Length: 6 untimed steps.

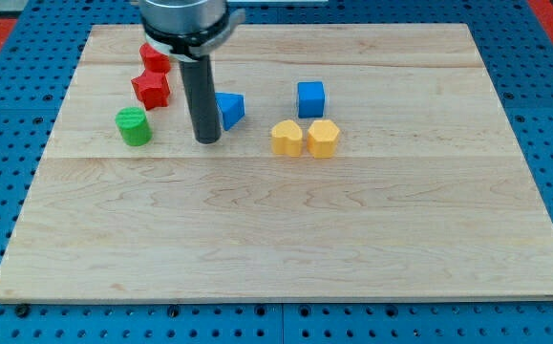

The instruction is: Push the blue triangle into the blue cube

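The blue triangle lies on the wooden board a little left of the middle, near the view's top. The blue cube stands to its right, with a gap between them. My tip rests on the board just left of and slightly below the blue triangle, close to it or touching it; the rod hides the triangle's left edge.
A green cylinder stands left of my tip. Two red blocks sit above it. Two yellow blocks sit side by side just below the blue cube. The wooden board lies on a blue pegboard.
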Each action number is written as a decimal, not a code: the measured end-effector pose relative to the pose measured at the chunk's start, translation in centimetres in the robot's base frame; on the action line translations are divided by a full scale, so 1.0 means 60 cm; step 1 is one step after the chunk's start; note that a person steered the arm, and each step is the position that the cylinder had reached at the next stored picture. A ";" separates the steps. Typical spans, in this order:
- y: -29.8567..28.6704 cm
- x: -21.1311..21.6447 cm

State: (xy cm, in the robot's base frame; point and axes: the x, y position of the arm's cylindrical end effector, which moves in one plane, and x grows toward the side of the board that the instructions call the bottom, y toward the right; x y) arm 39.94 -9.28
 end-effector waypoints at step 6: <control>0.089 -0.119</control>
